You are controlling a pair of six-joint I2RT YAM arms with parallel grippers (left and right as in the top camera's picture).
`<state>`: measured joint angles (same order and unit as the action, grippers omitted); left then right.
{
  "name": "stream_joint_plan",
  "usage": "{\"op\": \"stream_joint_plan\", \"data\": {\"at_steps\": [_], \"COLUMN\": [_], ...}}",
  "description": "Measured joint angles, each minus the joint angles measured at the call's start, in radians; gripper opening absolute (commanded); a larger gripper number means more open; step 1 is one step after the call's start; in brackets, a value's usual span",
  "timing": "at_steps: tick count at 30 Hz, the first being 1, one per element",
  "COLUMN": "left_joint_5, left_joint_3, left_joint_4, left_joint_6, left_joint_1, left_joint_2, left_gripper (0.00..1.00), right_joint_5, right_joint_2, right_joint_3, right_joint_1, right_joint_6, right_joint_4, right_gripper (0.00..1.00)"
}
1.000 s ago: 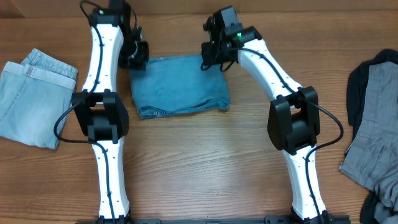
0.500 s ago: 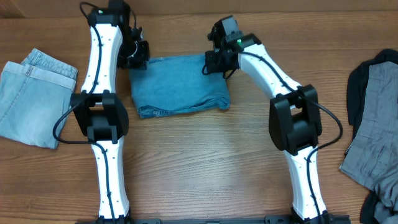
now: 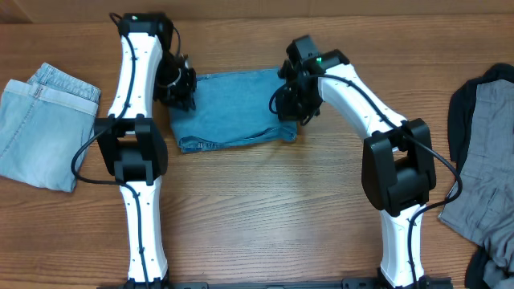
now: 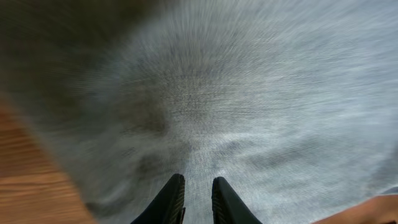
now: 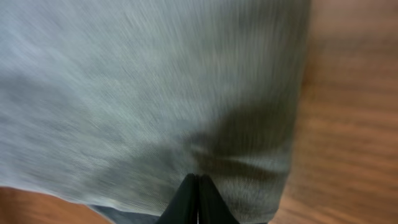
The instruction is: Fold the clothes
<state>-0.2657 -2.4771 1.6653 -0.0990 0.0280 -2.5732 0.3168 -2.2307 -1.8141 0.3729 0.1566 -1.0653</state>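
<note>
A bare wooden table (image 3: pixel 265 209) fills the overhead view, and the folded blue jeans (image 3: pixel 233 108) lie on it as a compact rectangle near the far edge, between the two arms. The left gripper (image 3: pixel 178 84) is over the bundle's left edge. In the left wrist view its tips are a narrow gap apart just above the denim, with nothing between them. The right gripper (image 3: pixel 293 100) sits on the bundle's right side. In the right wrist view its tips are pressed together with no cloth pinched, close to the rounded fold where the denim meets the wood.

This looks like a tidying pass over a fold that is already made. It would go best with light contact and with both arms working outward together, so the bundle is flattened rather than dragged sideways. The tips should ride on the top layer and not dig under it. The left pair in particular, being slightly parted, could snag a ply and lift it.

A finished pile of pale-wash jeans (image 3: pixel 44 124) lies well apart on the left, and grey and black garments (image 3: pixel 482 160) wait at the right edge.
</note>
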Motion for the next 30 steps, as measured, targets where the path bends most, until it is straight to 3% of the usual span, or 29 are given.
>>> {"op": "stream_joint_plan", "data": {"at_steps": [3,6,9,10,12,14,15,16,17,22,26,28,30], "left_joint_5": [-0.004,-0.018,-0.032,-0.044,-0.052,-0.052,-0.053,-0.051,-0.048,-0.018,0.012,0.039,0.049], "left_joint_3": [0.141,0.226,0.257,0.244,0.16,0.026,-0.052,-0.077,-0.09,-0.079,-0.074,-0.049,-0.005], "left_joint_4": [-0.04,-0.107,-0.132,-0.109,-0.033,0.012,0.021,0.02,0.021,0.022,0.021,-0.01,-0.073], "left_joint_6": [0.001,0.004,0.013,0.018,0.025,0.026,0.026,0.026,0.019,-0.023,-0.049,-0.056,-0.056], "left_joint_1": [0.013,0.013,0.009,0.008,0.01,0.011,0.011,0.011,0.008,-0.047,-0.108,-0.117,-0.106], "left_joint_2": [0.0,0.014,0.034,0.031,0.013,0.002,0.002,0.002,0.002,0.002,0.002,0.002,0.002], "left_gripper": [0.18,0.06,0.06,0.09,0.27,0.53,0.59,0.74,0.79,0.89,1.0,1.0,1.0], "right_joint_5": [0.023,0.027,0.028,0.035,0.043,0.047,0.048,0.048,0.044,-0.015,-0.051,-0.062,-0.063], "right_joint_2": [0.0,0.0,0.0,0.0,-0.002,-0.002,-0.002,-0.002,-0.002,-0.002,-0.002,-0.002,-0.002], "right_joint_3": [0.037,0.038,0.039,0.037,0.012,-0.023,-0.033,-0.033,-0.033,-0.034,-0.034,-0.034,-0.034], "right_joint_1": [-0.001,-0.002,-0.004,-0.005,-0.006,-0.006,-0.006,-0.006,-0.006,-0.006,-0.006,-0.006,-0.006], "right_joint_6": [0.0,0.0,0.002,0.008,0.015,0.019,0.022,0.023,0.023,0.026,0.011,0.009,0.002], "right_joint_4": [0.026,0.039,0.056,0.056,0.054,0.061,0.065,0.07,0.074,0.093,0.14,0.165,0.181], "right_gripper": [0.04,0.04,0.04,0.04,0.04,0.04,0.05,0.07,0.08,0.15,0.52,0.62,0.63]}}
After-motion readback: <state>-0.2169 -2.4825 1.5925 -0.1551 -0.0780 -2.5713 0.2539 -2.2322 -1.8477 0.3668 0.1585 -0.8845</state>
